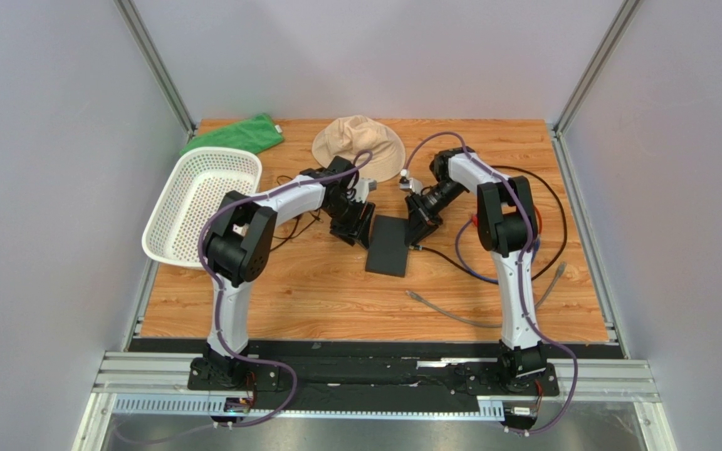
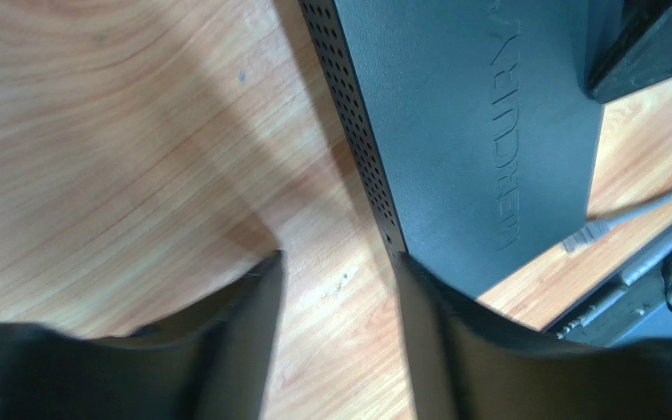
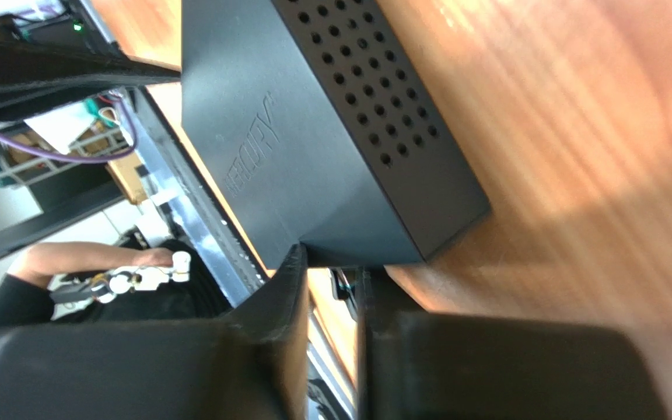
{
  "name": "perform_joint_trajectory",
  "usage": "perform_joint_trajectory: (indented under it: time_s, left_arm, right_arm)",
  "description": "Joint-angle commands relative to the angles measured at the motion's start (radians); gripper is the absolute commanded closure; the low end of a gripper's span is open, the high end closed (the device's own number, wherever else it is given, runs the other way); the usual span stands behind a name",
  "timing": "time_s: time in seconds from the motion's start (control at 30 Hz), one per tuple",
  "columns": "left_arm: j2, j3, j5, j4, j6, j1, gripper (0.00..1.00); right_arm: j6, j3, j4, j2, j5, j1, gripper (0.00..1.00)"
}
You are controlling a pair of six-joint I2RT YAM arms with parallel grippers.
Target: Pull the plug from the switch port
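A thin, flat matte-black rectangular switch (image 1: pixel 388 246) lies flat on the wood-grain surface (image 1: pixel 271 291), about mid-table, between the two arms. The left end effector (image 2: pixel 338 258) hangs low at the switch's left edge with its fingers well apart. Only bare wood shows between them, and one finger (image 2: pixel 427 324) sits just beside the switch's perforated side. The right end effector (image 3: pixel 331 262) is at the opposite side, its fingers separated by a narrow gap right against an end face of the switch. A small dark part shows in that gap, but I cannot tell whether it is gripped. A thin black cable (image 1: pixel 442 257) leaves the switch there. A loose grey cable (image 1: pixel 468 318) lies nearer the arm bases. A white perforated plastic basket (image 1: pixel 200 202), a green cloth (image 1: pixel 233 136) and a beige fabric hat (image 1: pixel 360 146) sit towards the far-left part.
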Motion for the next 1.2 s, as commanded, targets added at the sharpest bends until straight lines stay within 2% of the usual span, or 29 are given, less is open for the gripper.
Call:
perform_joint_trajectory:
  time_s: [0.0, 0.07, 0.23, 0.37, 0.53, 0.57, 0.6, 0.67, 0.7, 0.77, 0.8, 0.9, 0.93, 0.97, 1.03, 1.1, 1.17]
  left_arm:
    - [-0.043, -0.045, 0.071, 0.017, 0.009, 0.025, 0.34]
    - [-0.071, -0.075, 0.143, 0.046, 0.010, 0.048, 0.26]
    - [-0.066, -0.151, 0.377, 0.169, -0.034, 0.079, 0.19]
    - [0.028, -0.115, 0.437, 0.181, -0.065, 0.082, 0.17]
    - [0.110, -0.047, 0.396, 0.144, -0.085, 0.090, 0.19]
    - [0.110, -0.040, 0.388, 0.140, -0.083, 0.091, 0.19]
    - [0.110, -0.039, 0.369, 0.134, -0.086, 0.093, 0.20]
    - [0.098, -0.047, 0.348, 0.128, -0.088, 0.094, 0.23]
    - [0.090, -0.053, 0.323, 0.118, -0.086, 0.096, 0.23]
    - [0.058, -0.064, 0.278, 0.105, -0.083, 0.094, 0.24]
    - [0.043, -0.064, 0.182, 0.076, -0.070, 0.094, 0.25]
    - [-0.074, -0.058, 0.076, 0.065, -0.024, 0.097, 0.40]
    - [-0.127, -0.059, 0.092, 0.078, -0.019, 0.097, 0.57]
    - [-0.144, -0.058, 0.123, 0.112, -0.020, 0.094, 0.70]
    - [-0.126, -0.020, 0.222, 0.108, -0.025, 0.085, 1.00]
    - [-0.085, 0.008, 0.300, 0.085, -0.036, 0.065, 1.00]
    - [-0.025, 0.020, 0.345, 0.101, -0.062, 0.042, 1.00]
  right_arm:
    - [-0.034, -0.061, 0.168, -0.060, 0.004, 0.025, 0.98]
    - [-0.039, -0.113, 0.235, -0.106, -0.017, 0.026, 1.00]
    - [-0.054, -0.116, 0.252, -0.183, -0.095, 0.040, 1.00]
    - [-0.053, -0.122, 0.229, -0.211, -0.134, 0.047, 1.00]
    - [-0.057, -0.145, 0.211, -0.234, -0.123, 0.055, 1.00]
    - [-0.057, -0.150, 0.212, -0.237, -0.108, 0.055, 0.98]
    - [-0.057, -0.158, 0.211, -0.237, -0.067, 0.055, 0.86]
    - [-0.059, -0.174, 0.214, -0.243, -0.036, 0.045, 0.74]
    - [-0.051, -0.184, 0.228, -0.251, -0.027, 0.038, 0.64]
    - [-0.044, -0.225, 0.248, -0.272, -0.023, 0.018, 0.58]
    - [-0.044, -0.236, 0.261, -0.298, -0.004, 0.014, 0.55]
    - [-0.039, -0.297, 0.350, -0.393, 0.067, 0.011, 0.59]
    - [-0.013, -0.358, 0.391, -0.419, 0.087, 0.012, 0.64]
    - [-0.001, -0.387, 0.433, -0.453, 0.102, 0.015, 0.74]
    - [0.021, -0.435, 0.527, -0.510, 0.136, 0.021, 0.77]
    - [0.035, -0.463, 0.553, -0.518, 0.173, 0.037, 0.79]
    - [0.044, -0.464, 0.553, -0.504, 0.193, 0.050, 0.76]
